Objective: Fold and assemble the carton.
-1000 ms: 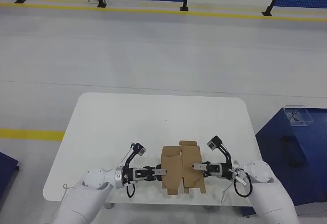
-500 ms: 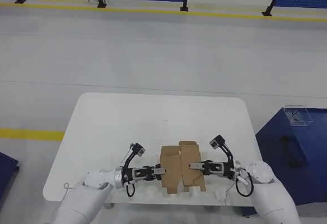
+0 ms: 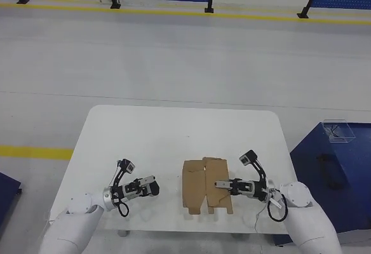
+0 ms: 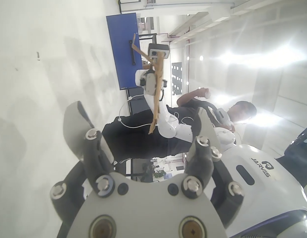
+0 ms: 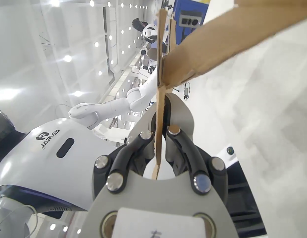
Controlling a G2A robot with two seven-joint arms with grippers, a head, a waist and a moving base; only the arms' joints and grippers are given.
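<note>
The flat brown carton (image 3: pixel 203 185) hangs just above the white table (image 3: pixel 173 136), near its front edge. My right gripper (image 3: pixel 218 185) is shut on the carton's right edge; in the right wrist view the cardboard sheet (image 5: pixel 159 115) runs edge-on between the fingers (image 5: pixel 180 115), and a flap (image 5: pixel 232 38) bends away from it. My left gripper (image 3: pixel 152 187) is open and holds nothing, well to the left of the carton. From the left wrist view the carton (image 4: pixel 157 82) shows edge-on far off, beyond the spread fingers (image 4: pixel 76 122).
A blue cabinet (image 3: pixel 338 184) stands beside the table's right side. The table's back half is bare white surface. A person (image 4: pixel 217 110) sits behind the robot, touching nothing on the table.
My left gripper has let go of the carton's left edge and drawn back to the left, opening. The right gripper has now taken hold and the carton has barely shifted.
</note>
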